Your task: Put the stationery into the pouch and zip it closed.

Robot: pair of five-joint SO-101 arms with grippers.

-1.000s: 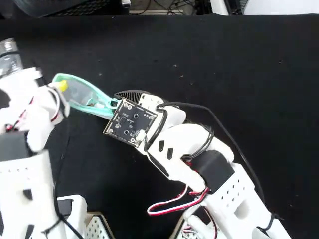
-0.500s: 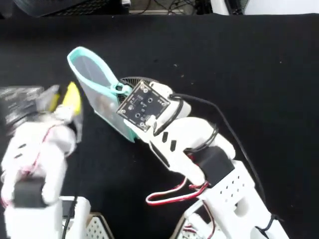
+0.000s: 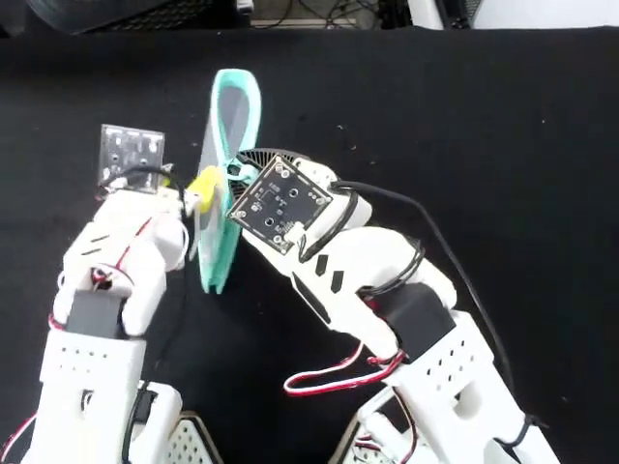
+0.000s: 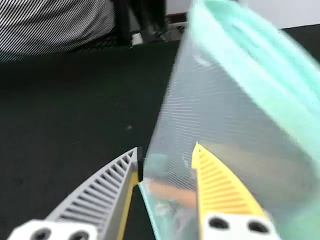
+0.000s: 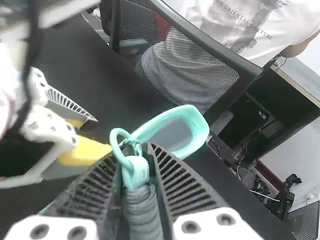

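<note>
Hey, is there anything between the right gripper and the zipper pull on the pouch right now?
Nothing visible stands between them. The right gripper is shut on the teal zipper pull of the pouch, with the pull pinched directly between its ribbed fingers.

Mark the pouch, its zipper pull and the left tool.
pouch (image 3: 217,253): high view, lower part of its teal side.
zipper pull (image 5: 133,169): right wrist view, tab below the ring.
left tool (image 4: 165,150): left wrist view, midway between its fingertips.
</note>
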